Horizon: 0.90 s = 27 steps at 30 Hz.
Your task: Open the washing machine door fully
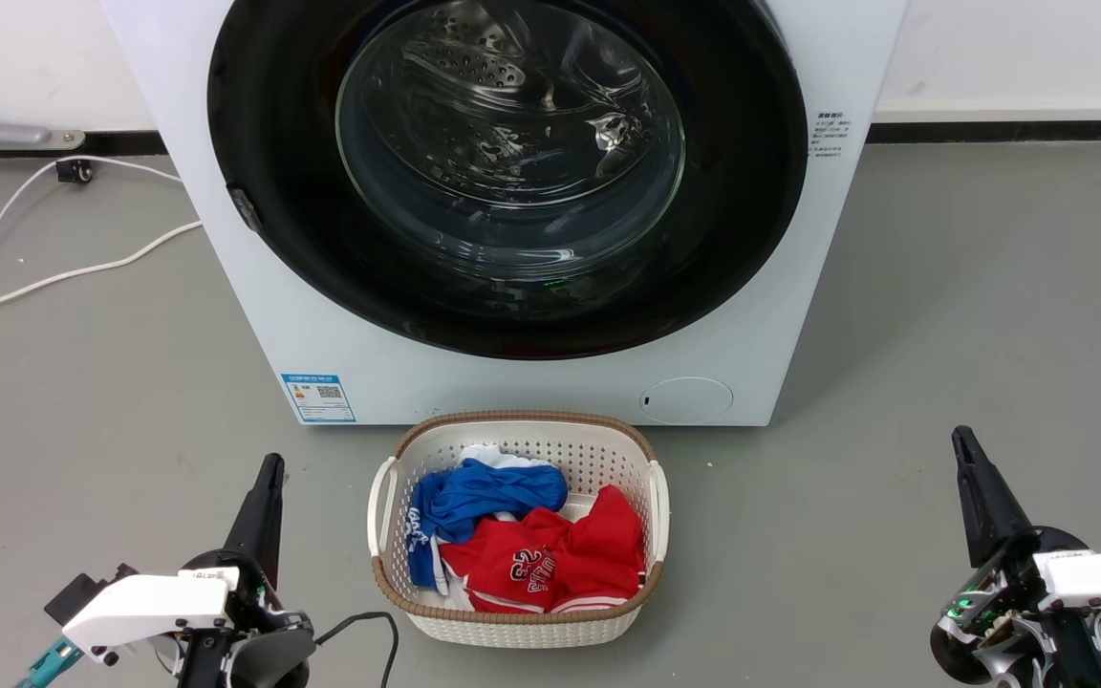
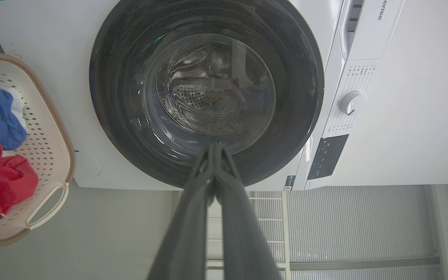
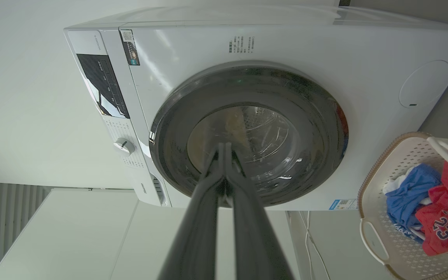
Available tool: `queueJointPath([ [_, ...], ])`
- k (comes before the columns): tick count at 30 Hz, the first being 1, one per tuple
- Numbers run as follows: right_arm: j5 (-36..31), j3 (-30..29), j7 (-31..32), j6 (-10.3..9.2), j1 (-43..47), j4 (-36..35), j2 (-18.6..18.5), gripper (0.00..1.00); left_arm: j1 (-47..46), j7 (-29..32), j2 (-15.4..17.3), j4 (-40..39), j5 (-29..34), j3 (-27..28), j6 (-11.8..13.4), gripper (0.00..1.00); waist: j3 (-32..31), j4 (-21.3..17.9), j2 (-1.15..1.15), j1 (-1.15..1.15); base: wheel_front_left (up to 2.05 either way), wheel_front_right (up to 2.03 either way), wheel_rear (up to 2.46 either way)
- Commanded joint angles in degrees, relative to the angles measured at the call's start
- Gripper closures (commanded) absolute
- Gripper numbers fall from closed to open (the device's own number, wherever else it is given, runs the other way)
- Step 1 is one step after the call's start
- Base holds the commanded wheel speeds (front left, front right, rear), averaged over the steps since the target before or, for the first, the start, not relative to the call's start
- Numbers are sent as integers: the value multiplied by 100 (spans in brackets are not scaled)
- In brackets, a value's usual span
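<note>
The door [image 1: 751,191] is shut, flush against the front of the machine [image 1: 235,315]. Its black ring covers most of the white face, and the steel drum shows through the glass. A basket [image 1: 522,420] stands on the floor just in front of the machine, holding a blue garment [image 1: 484,497] and a red garment [image 1: 560,564]. The left gripper [image 1: 270,465] hangs to the basket's left and the right gripper [image 1: 962,438] to its right. Both are well apart from the door, each with its fingers pressed together on nothing. A white cable [image 1: 63,277] lies on the floor to the machine's left.
</note>
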Motion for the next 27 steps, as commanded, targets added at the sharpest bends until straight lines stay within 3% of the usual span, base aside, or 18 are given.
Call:
queueJointPath([
  [1,-29,-10,9,17,-60,9,20,100,-55,8,-3,7,25,19,-19,100,0,0,0,0,0,0,0],
  [22,-23,-21,6,0,8,13,17,100,8,5,-7,13,5,1,1,100,0,0,0,0,0,0,0],
  [23,-24,-16,2,-1,41,53,19,0,37,3,-13,55,5,-7,5,0,0,0,0,0,0,0,0],
  [27,-61,50,-85,-1,111,15,26,0,79,-63,-20,30,5,-108,6,0,1,-2,0,0,0,0,0],
])
